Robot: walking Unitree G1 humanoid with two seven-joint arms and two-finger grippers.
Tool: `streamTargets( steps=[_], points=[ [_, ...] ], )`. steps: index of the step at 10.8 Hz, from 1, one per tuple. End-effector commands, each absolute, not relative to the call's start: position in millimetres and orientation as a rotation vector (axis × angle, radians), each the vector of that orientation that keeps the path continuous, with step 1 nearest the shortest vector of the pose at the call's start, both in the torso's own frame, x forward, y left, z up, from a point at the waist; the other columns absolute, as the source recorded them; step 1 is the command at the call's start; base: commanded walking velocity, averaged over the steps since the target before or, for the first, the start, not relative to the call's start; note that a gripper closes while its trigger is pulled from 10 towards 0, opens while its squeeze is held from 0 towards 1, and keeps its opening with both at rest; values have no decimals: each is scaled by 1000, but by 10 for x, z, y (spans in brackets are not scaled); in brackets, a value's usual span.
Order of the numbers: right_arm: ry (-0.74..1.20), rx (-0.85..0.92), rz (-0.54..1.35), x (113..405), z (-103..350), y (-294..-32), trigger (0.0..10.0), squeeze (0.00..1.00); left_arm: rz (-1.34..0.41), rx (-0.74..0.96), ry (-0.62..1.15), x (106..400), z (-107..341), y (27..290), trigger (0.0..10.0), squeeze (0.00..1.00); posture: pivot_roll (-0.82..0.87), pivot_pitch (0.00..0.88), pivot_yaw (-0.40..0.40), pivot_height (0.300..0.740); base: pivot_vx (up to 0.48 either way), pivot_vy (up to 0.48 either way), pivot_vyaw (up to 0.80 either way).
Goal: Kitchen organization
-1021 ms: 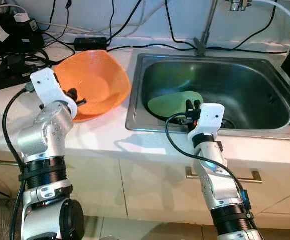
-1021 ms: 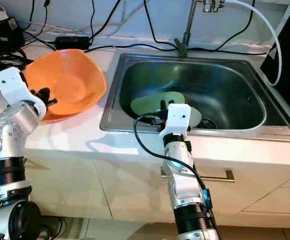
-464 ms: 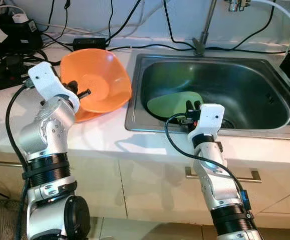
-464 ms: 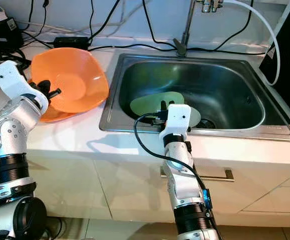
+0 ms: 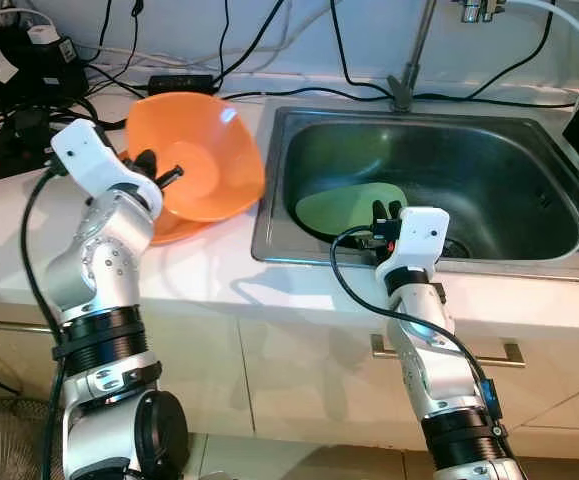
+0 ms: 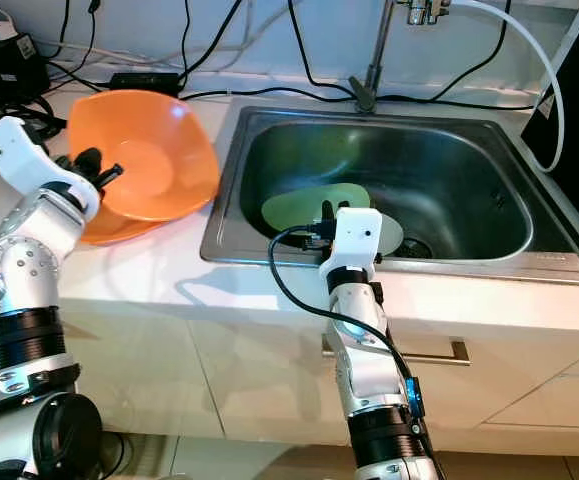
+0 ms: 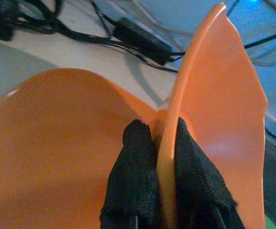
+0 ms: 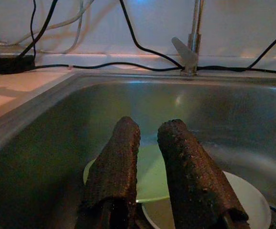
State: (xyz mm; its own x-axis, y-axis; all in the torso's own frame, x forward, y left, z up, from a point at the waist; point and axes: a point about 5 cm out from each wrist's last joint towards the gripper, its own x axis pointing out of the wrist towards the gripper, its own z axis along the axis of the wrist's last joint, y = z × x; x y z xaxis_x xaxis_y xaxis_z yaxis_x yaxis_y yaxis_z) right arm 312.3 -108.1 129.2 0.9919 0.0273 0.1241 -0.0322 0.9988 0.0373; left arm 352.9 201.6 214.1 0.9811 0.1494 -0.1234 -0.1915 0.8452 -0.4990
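Note:
My left gripper (image 5: 159, 170) is shut on the near rim of an orange bowl (image 5: 209, 160), which it holds tipped up on the counter left of the sink. The rim sits between the two black fingers (image 7: 138, 157). A second orange bowl (image 5: 181, 226) lies under it. My right gripper (image 5: 386, 212) rests at the sink's front edge, open by a narrow gap with nothing in it. Its fingers (image 8: 116, 157) point over a green plate (image 5: 339, 208) that lies in the sink, partly over a white plate (image 8: 245, 202).
The steel sink (image 5: 529, 262) fills the right of the counter, with a faucet (image 5: 409, 70) behind it. Black cables, a power adapter (image 5: 179, 85) and a power strip (image 5: 4, 120) crowd the back left. Cabinet fronts with a handle (image 5: 509, 350) are below.
My left gripper has risen and swung toward the sink, tipping the orange bowl steeper and lifting it off the bowl beneath. The right arm has stayed put.

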Motion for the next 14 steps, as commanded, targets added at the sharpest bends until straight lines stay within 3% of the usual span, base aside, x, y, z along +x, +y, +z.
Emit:
streamTargets(
  steps=[1,2,3,4,5,10,11,14],
  points=[
    [-123,28,27,3155,1319,-1081,10000,0,126,-543,23,3561,2277,1939,0,0,-57,0,5,740,0,0,0],
    [-127,27,29,3164,1335,-1082,10000,0,81,-543,3,3579,2316,1883,0,0,-58,0,5,740,0,0,0],
    [-130,27,30,3169,1346,-1082,10000,0,61,-543,-3,3580,2332,1852,7255,0,-58,0,5,740,0,0,0],
    [-135,33,35,3174,1362,-1073,10000,224,45,-543,-19,3582,2347,1836,10000,0,-59,0,6,740,0,0,0],
    [-148,49,48,3180,1394,-1055,10000,1000,18,-545,-49,3591,2384,1823,10000,0,-58,0,7,740,0,0,0],
    [-230,225,99,3288,1744,-1023,10000,1000,-169,-449,-109,3579,2478,1558,10000,0,-62,0,8,740,0,0,0],
    [-239,296,131,3301,1815,-1013,10000,0,-199,-413,-109,3572,2464,1511,10000,0,-66,0,11,740,0,0,0],
    [-237,447,199,3302,1890,-1017,10000,0,-274,-351,-110,3567,2466,1418,10000,0,-66,0,13,740,0,0,0]
  ],
)
